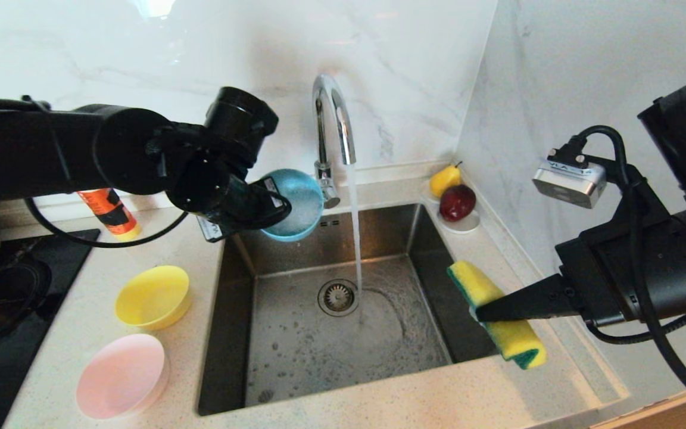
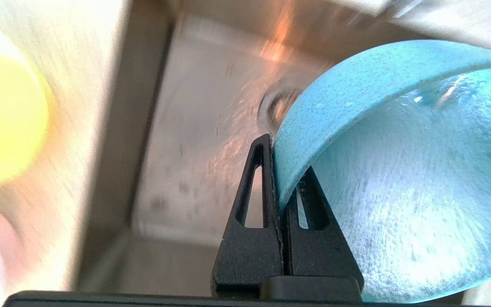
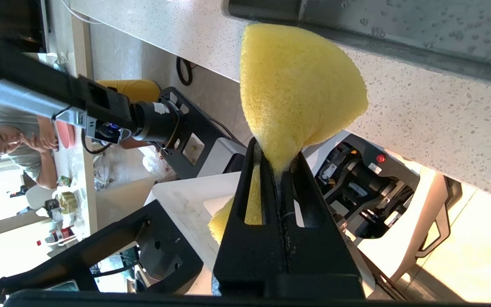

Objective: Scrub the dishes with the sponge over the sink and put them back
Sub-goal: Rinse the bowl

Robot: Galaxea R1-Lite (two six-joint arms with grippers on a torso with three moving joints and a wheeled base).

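My left gripper (image 1: 271,205) (image 2: 280,170) is shut on the rim of the light blue bowl (image 1: 295,204) (image 2: 403,170), which hangs tilted and wet above the sink's (image 1: 295,339) back left corner. The right gripper (image 1: 481,311) (image 3: 277,160) is shut on the yellow sponge (image 1: 495,313) (image 3: 296,89) with its green layer, held over the sink's right rim. The yellow bowl (image 1: 153,297) and the pink bowl (image 1: 121,375) rest on the counter left of the sink.
The tap (image 1: 334,128) runs a stream of water (image 1: 356,238) down beside the drain strainer (image 1: 338,296). A white saucer (image 1: 465,224) with a pear and a red fruit stands at the back right corner. A black hob (image 1: 3,310) and an orange bottle (image 1: 108,213) are at the left.
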